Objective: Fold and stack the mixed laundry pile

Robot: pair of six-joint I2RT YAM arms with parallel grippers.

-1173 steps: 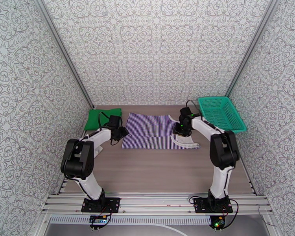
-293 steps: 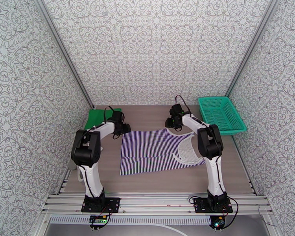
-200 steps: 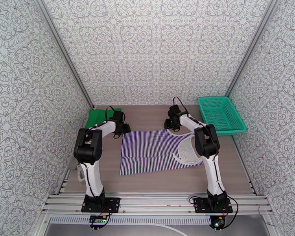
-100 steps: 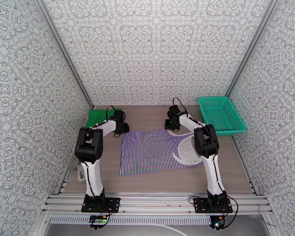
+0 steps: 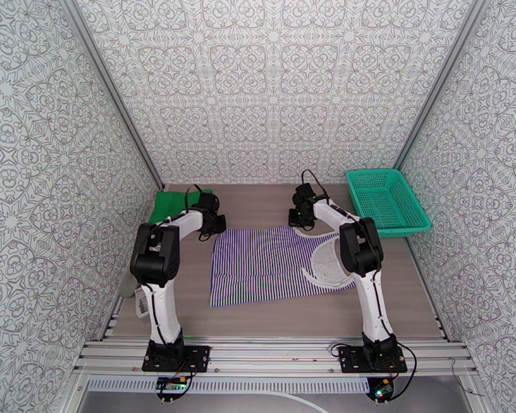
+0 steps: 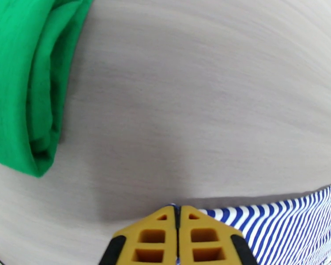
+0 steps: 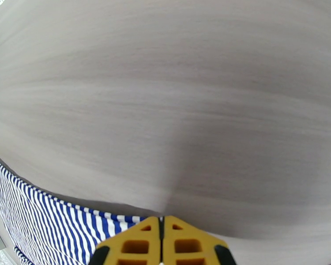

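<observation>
Two garments, one basket, two sets of fingers. The striped shirt (image 5: pixel 272 264) lies flat on the counter (image 5: pixel 258 314), spreading from both sets towards the arm bases. The left fingers (image 6: pixel 185 216) are pinched shut on its far left corner. The right fingers (image 7: pixel 170 225) are pinched shut on its far edge. The green cloth (image 6: pixel 24 85) lies folded left of the left fingers, apart from them. The teal basket (image 5: pixel 372 171) sits well right of the right fingers.

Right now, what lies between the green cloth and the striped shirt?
Bare table: the left wrist view shows plain wood grain between the green cloth and the striped shirt, whose edge the left end effector is shut on.
</observation>
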